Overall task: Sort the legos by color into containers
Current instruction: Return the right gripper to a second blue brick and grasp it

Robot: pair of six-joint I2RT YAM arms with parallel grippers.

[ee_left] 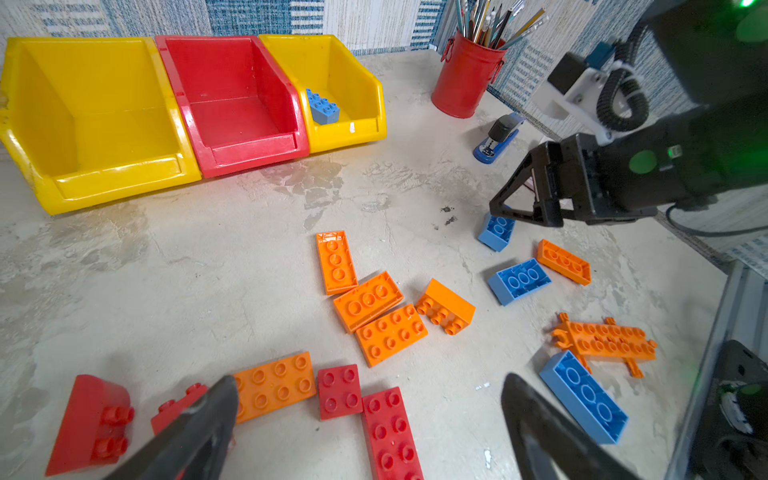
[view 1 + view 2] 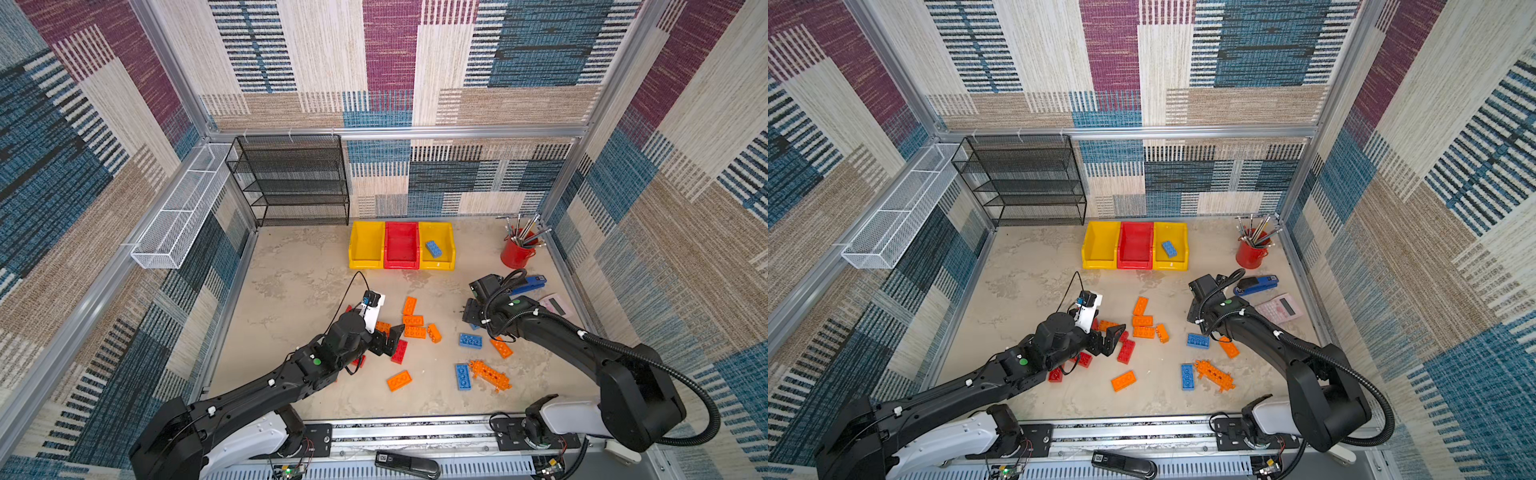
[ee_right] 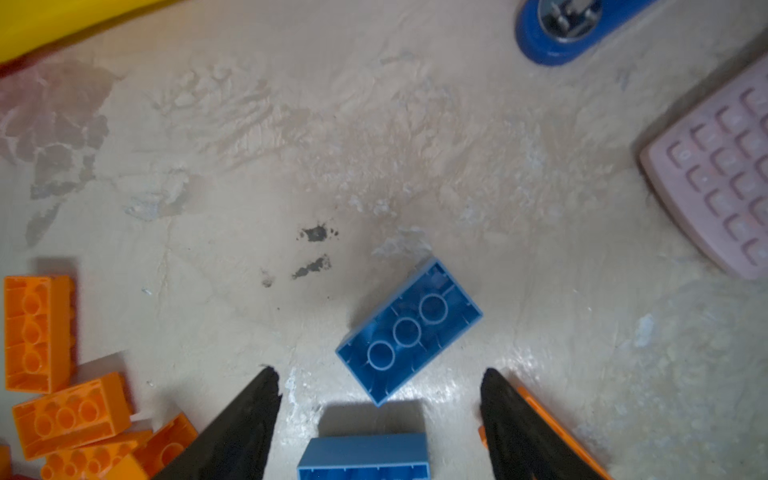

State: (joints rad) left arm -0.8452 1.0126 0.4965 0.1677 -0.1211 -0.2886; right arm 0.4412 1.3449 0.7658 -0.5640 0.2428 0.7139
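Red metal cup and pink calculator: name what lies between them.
A blue stapler lies between the red metal cup and the pink calculator, in a top view.

bins (image 2: 401, 265) yellow, red, yellow; legos (image 2: 414, 331) orange, red, blue; cup (image 2: 514, 255) red; stapler (image 2: 532, 284) blue; calculator (image 2: 1278, 307) pink

Smooth, glossy moulded plastic in the two yellow bins (image 1: 116, 183) and the red bin (image 1: 249, 153), and the same hard plastic with a softer sheen in the orange bricks (image 1: 390, 334), red bricks (image 1: 388, 432) and blue bricks (image 1: 519, 280). Matt, rough, mottled beige tabletop (image 1: 208, 270), stone-like and patchy. Shiny painted metal in the red cup (image 1: 461, 83), fine white wire mesh in the basket (image 2: 174, 216), black metal mesh in the shelf rack (image 2: 291, 183), brushed aluminium frame rails (image 2: 415, 132), coarse woven cloth on the walls (image 2: 540, 62)
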